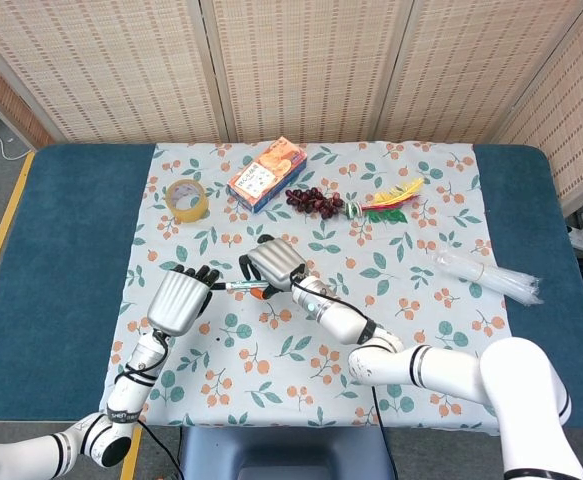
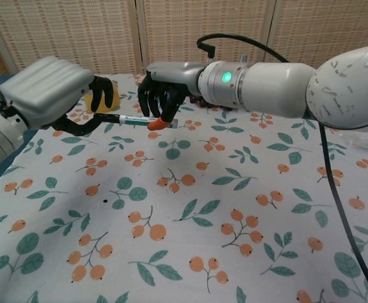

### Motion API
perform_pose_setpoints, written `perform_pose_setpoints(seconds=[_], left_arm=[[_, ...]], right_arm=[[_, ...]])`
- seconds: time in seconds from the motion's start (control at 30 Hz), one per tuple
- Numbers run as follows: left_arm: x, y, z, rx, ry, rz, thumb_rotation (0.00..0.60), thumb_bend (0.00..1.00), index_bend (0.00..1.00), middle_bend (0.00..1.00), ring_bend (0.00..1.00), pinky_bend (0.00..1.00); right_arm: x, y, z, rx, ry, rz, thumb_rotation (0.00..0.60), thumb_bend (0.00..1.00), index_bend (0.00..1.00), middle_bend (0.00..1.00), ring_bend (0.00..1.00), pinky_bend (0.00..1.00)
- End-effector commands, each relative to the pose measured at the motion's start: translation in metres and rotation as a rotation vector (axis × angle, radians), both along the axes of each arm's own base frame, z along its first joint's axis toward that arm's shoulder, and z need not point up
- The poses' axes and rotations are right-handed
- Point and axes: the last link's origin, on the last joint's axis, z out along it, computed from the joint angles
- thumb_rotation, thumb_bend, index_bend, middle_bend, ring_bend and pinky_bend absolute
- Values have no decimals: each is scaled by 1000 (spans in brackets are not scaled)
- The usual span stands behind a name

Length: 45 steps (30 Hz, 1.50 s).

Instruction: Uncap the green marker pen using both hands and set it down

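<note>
Above the leaf-print tablecloth (image 2: pixel 234 208), the marker (image 2: pixel 136 119) lies level between the hands, the right hand (image 2: pixel 165 95) clasping its barrel, the left hand (image 2: pixel 51 91) curled around its cap end.

tablecloth (image 2: pixel 234 208): matt printed cloth | right arm (image 2: pixel 278 88): glossy white plastic

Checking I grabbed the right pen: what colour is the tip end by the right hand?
Whitish-grey, on the marker pen; the chest view shows it best.
</note>
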Motion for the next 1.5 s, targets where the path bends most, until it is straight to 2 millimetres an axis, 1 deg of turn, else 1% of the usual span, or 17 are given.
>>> perform_pose_setpoints(seconds=[0.03,0.23,0.3,0.37,0.47,0.6,0.67,0.87,1.1,1.33,1.5], left_arm=[[-1,1,1,-3,7,6,600,384,433,479,702,710],[-3,1,2,-18,21,22,600,386,375,362,701,706],[-3,1,2,-21,20,21,600,388,367,346,701,707],[-1,0,2,-19,16,14,600,387,371,356,701,708],[0,0,2,-11,13,1,600,387,397,413,704,712],[0,1,2,-1,8,-4,600,384,458,503,711,719],[-2,1,1,-2,13,2,600,384,471,512,711,722],[-2,1,1,-6,18,5,600,387,466,497,711,721],[0,0,1,4,5,-14,600,391,555,635,727,743],[2,-1,2,32,-44,-41,600,556,673,765,762,789],[1,-1,2,35,-53,-43,600,628,715,810,772,798]], right_arm=[[0,0,1,-3,0,1,600,354,1000,842,519,176],[-2,0,4,-3,-4,-9,600,354,1000,842,519,176],[-2,1,3,-2,-4,-7,600,354,1000,842,519,176],[-1,1,3,0,-5,-8,600,354,1000,842,519,176],[0,1,2,1,-10,-8,600,354,1000,842,519,176],[0,1,4,1,-12,-5,600,354,1000,842,519,176],[0,1,5,-1,-17,-7,600,354,1000,842,519,176],[0,1,6,1,-21,-10,600,354,1000,842,519,176],[0,1,6,0,-24,-12,600,354,1000,842,519,176],[-1,1,6,1,-33,-18,600,354,1000,842,519,176],[-1,2,5,7,-35,-19,600,354,1000,842,519,176]])
